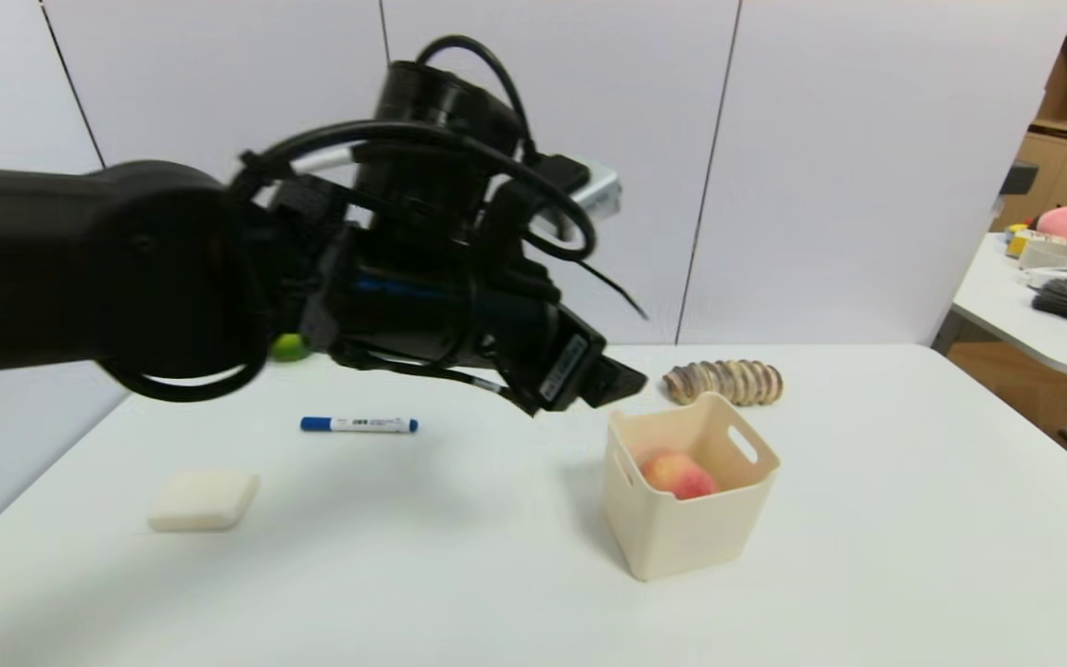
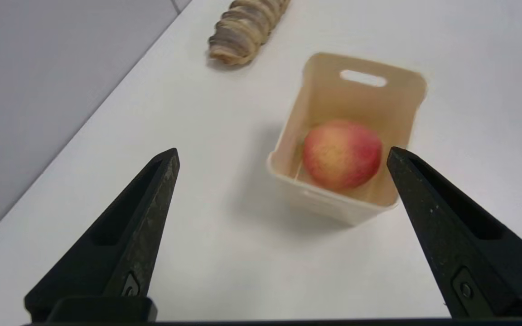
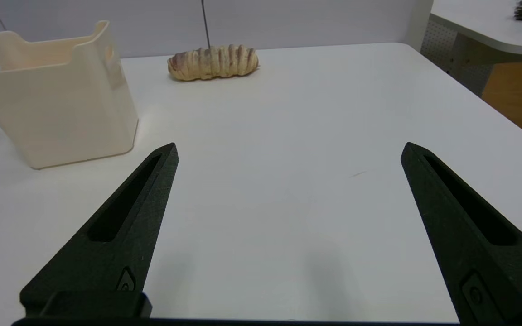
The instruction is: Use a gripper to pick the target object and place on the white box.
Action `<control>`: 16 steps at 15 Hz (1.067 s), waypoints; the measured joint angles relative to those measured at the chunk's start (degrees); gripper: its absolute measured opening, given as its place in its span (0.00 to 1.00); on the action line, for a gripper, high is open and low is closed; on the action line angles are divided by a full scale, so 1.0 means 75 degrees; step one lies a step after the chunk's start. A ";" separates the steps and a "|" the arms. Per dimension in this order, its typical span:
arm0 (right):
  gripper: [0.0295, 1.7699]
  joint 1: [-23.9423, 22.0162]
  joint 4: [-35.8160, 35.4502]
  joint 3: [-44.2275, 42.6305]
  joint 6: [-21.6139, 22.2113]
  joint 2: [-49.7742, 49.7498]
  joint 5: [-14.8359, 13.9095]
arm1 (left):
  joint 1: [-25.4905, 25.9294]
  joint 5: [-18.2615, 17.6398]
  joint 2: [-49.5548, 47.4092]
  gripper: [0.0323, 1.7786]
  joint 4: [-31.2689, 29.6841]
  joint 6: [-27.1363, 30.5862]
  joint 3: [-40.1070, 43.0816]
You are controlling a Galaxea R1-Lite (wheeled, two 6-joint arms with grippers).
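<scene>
Now that the peach lies in the bin, the risks are mostly in the retreat:
Peach (image 2: 342,155): inside the cream-white square bin (image 1: 693,533), low between its walls, apart from both grippers; being round, it could roll against a wall if the bin were jolted, though the walls should keep it in.
Left gripper (image 2: 282,154): above the table near the bin, jaws spread wide with nothing between them; if it dipped or swung across before rising, a pointed finger could catch the rim and tip or drag the bin.
Bin handles: oval cutouts near the rim, where a narrow fingertip might hook if the arm came down beside the wall.
Left arm cables (image 1: 496,153): looped outside the arm; a low sweep back could let a loop brush things on the table.
Blue-capped marker (image 1: 371,425): lying on the table on the arm's side of the bin; a low return could knock it rolling.
Ridged brown-and-cream roll (image 1: 723,383): just behind the bin; a shove away from the robot could push the bin into it.
Right gripper (image 3: 290,151): idle over the table to the bin's right, jaws apart and empty; moving it toward the bin would only add a chance of collision.
</scene>
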 joint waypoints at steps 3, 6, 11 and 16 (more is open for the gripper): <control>0.96 0.0000 0.0003 0.0000 0.0000 0.0000 0.0005 | 0.1047 0.0000 -0.1178 0.94 0.0003 0.0047 0.1378; 0.96 0.0000 0.0000 0.0000 0.0000 0.0000 0.0003 | 0.2253 -0.0003 -0.2363 0.94 -0.0250 -0.0026 0.3079; 0.96 0.0000 0.0003 0.0000 -0.0003 0.0000 0.0003 | 0.3873 -0.0010 -0.4678 0.95 -0.1268 -0.0242 0.5806; 0.96 0.0000 0.0003 0.0000 -0.0003 0.0000 0.0000 | 0.4797 -0.0029 -0.7358 0.95 -0.2144 -0.0150 0.7960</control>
